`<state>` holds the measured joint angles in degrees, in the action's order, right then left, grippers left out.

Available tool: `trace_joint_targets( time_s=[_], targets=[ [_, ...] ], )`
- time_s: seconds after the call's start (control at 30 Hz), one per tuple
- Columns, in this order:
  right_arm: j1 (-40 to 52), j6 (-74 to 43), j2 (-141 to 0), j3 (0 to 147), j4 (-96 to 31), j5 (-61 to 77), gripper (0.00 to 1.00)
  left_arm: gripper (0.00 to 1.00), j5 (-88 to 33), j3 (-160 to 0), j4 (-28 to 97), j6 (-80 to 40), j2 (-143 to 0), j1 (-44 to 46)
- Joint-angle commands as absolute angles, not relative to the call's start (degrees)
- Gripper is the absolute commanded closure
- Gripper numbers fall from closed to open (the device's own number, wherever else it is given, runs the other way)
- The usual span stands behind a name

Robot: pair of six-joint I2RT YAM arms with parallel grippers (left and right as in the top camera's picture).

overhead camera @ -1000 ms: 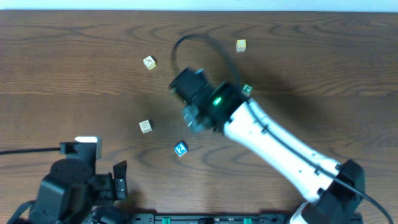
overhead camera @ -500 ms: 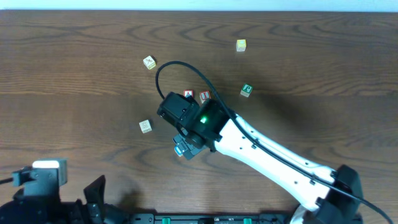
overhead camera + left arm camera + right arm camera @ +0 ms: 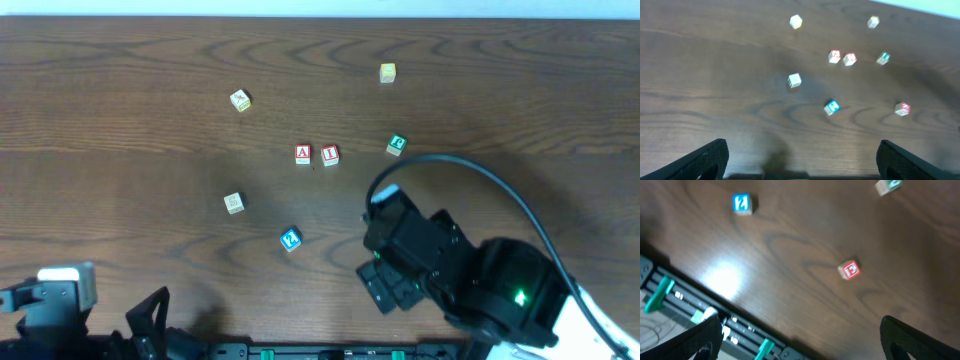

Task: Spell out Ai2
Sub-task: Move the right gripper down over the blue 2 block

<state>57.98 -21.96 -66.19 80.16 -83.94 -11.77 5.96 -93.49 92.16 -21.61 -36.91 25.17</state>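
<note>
- The cube with the red A [image 3: 303, 154] sits near the middle of the worktop [image 3: 120, 150], face up.
- The cube with the red I [image 3: 329, 154] is just beside it on the right, in line with it. From overhead a thin gap shows between the two.
- The blue cube with the 2 [image 3: 290, 239] lies apart from that pair, closer to the robot's side and a little to the left of the A. It is turned at a slant to the other two.
- A green cube [image 3: 397, 145] rests to the right of the I, near it but not touching.
- A red cube [image 3: 849, 270] with a different mark shows in the right wrist view, alone on the wood between the blue cube and the green one.
- A plain cube [image 3: 233, 202] lies left of the blue one. A pale cube [image 3: 240, 100] and a yellow cube [image 3: 387, 72] sit farther back, well apart from each other.
- The right pincer [image 3: 801, 322] hangs over the near right part of the worktop with its jaws spread wide and nothing between them.
- The right arm [image 3: 500, 290] covers that corner in the overhead view.
- The left pincer [image 3: 802, 145] is at the near left edge, its jaws also spread wide and holding nothing.
- No cube is touched by either pincer.
</note>
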Motion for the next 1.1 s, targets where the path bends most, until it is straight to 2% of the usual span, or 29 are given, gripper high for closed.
trace_joint_targets(
  time_s=[0.0,0.27,0.73,1.07],
  targets=[
    [60.4,-24.6,-63.9,77.1,-83.4,-10.4,0.01,0.05,6.0,-96.5,95.4,-22.3,-36.8,25.1],
    [63.8,-22.0,-65.9,70.6,-68.7,-2.9,0.01,0.05,6.4,-100.2,96.8,-22.3,-36.8,25.1],
    [63.7,-11.2,-94.6,69.6,-51.3,-0.6,0.01,0.05,8.1,-100.2,96.8,-21.8,-36.8,25.1],
    [56.1,-4.4,-105.0,69.8,-40.4,3.4,0.01,0.05,9.5,-100.2,96.8,-21.8,-36.8,25.1]
  ],
)
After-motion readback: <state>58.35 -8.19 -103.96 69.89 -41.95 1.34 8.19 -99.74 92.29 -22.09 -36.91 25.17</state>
